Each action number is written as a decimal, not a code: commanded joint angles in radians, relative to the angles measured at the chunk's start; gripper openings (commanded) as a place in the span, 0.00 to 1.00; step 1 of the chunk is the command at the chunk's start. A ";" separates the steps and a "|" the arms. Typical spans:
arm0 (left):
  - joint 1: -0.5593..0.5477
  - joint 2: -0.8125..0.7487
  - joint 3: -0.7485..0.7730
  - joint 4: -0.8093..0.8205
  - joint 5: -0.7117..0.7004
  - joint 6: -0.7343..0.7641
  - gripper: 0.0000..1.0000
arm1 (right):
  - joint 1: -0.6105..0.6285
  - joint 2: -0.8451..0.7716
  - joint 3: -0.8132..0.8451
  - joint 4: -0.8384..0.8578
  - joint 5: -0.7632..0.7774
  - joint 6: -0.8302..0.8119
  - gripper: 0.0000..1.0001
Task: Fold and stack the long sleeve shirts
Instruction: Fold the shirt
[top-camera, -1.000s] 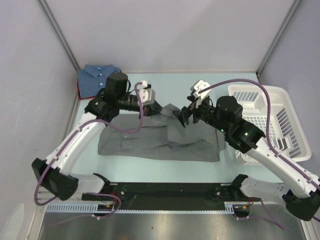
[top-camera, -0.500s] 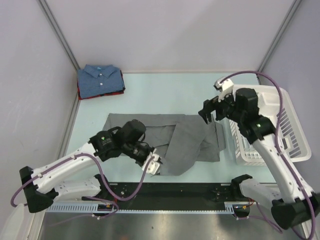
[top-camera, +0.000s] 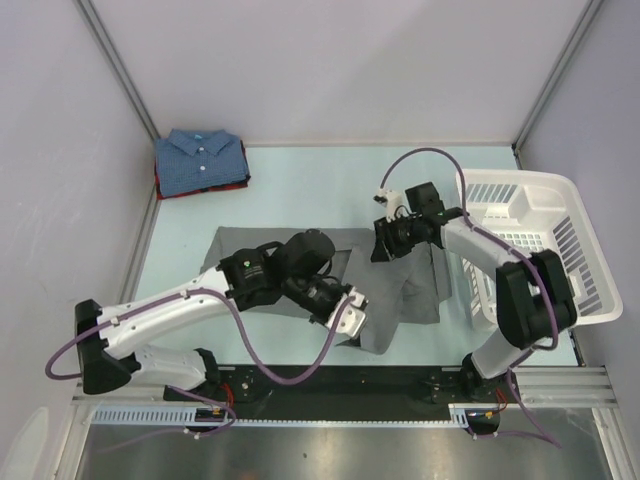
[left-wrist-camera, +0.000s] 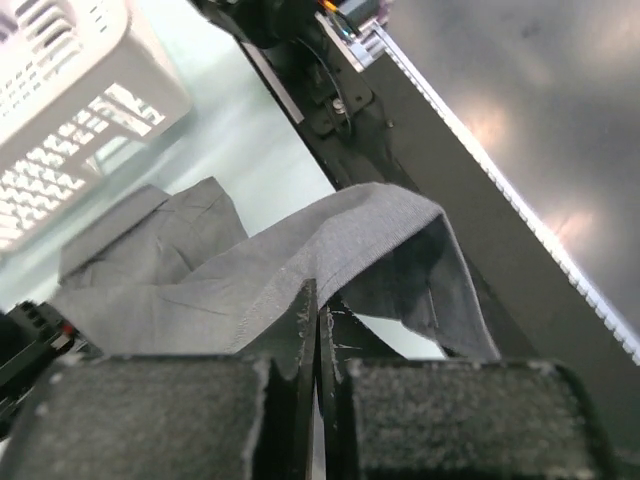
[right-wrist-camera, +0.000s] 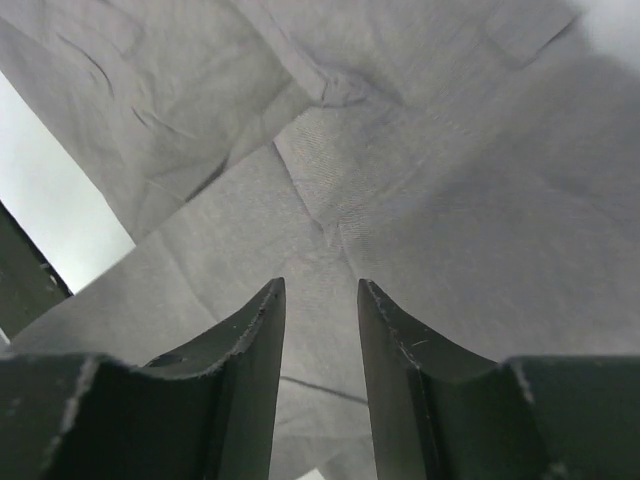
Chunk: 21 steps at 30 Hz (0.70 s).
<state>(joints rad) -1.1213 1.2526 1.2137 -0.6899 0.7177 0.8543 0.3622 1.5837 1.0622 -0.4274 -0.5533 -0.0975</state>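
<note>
From above, the grey shirt (top-camera: 410, 290) is lying mid-table, with the blue shirt (top-camera: 200, 160) sitting folded at the far left corner. At the left wrist, the left gripper (left-wrist-camera: 318, 320) is clenching the grey shirt's edge. At the right wrist, the right gripper (right-wrist-camera: 320, 300) is hovering, jaws parted, over the grey shirt.

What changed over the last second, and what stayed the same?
The left gripper, shut on the grey shirt, pulled a raised part of it over toward the near edge, then rightward. The right gripper came down over the shirt, jaws apart. The folded blue shirt and basket stayed put.
</note>
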 joint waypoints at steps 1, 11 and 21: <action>0.105 0.005 0.000 0.147 0.017 -0.263 0.00 | 0.003 0.077 -0.001 -0.010 -0.037 -0.050 0.39; 0.619 -0.016 -0.261 0.360 0.035 -0.626 0.02 | -0.051 -0.045 0.102 -0.120 -0.034 -0.114 0.70; 0.959 0.001 -0.448 0.460 0.040 -0.666 0.05 | -0.078 -0.038 0.156 -0.263 0.000 -0.235 0.75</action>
<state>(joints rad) -0.2279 1.2633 0.8150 -0.3130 0.7288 0.2249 0.2993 1.5398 1.1934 -0.6098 -0.5682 -0.2638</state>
